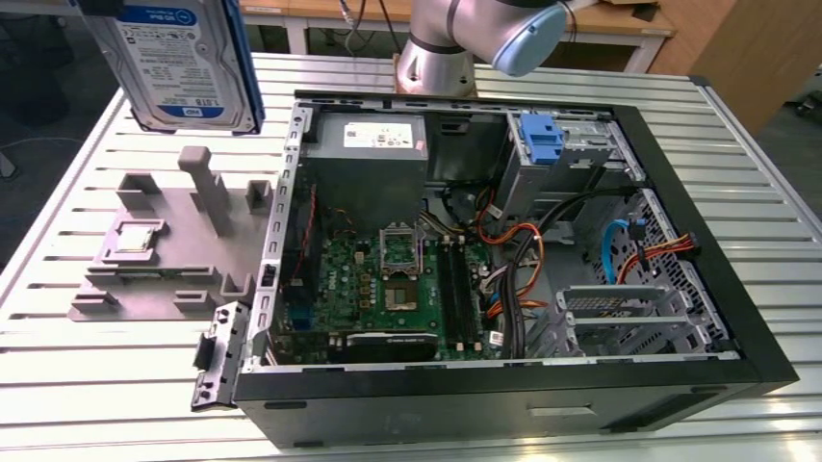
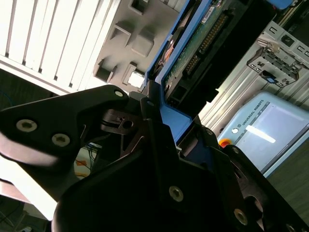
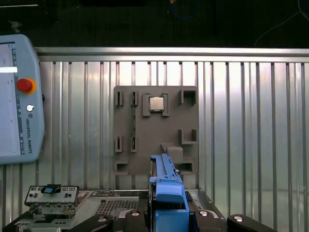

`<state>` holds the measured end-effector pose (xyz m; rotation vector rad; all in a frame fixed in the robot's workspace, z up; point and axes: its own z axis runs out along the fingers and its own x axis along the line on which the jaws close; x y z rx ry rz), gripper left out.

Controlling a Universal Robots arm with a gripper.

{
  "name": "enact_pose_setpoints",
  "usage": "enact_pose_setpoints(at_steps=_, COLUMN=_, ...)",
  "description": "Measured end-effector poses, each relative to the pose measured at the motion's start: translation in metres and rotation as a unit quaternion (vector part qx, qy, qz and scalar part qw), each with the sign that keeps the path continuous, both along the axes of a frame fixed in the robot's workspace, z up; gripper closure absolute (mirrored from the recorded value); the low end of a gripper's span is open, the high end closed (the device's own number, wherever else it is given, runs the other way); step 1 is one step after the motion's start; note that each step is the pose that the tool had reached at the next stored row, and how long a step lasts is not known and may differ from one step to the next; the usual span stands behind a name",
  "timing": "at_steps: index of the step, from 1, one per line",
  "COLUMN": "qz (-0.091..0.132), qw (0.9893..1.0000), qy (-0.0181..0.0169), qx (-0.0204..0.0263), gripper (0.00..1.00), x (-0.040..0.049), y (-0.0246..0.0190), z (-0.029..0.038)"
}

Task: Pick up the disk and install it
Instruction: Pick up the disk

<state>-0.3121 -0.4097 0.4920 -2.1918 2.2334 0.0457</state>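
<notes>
A flat silver-grey metal disk with a glossy white-and-blue paper label sits framed in a smooth blue plastic carrier, clamped by a matt black gripper studded with bright screw heads. The ribbed metal table has a brushed, satin sheen. A matt grey plastic fixture plate carries a small square chip of shiny metal. The open computer case shows matt black panels outside and dull bare sheet metal inside, around a green circuit board.
</notes>
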Motion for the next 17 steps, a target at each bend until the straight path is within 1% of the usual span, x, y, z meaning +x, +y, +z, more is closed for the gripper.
enact_pose_setpoints(at_steps=17, qz=0.000, qw=1.0000, qy=0.0001, qx=0.0000, gripper=0.63, x=0.0032, y=0.0000, z=0.0000)
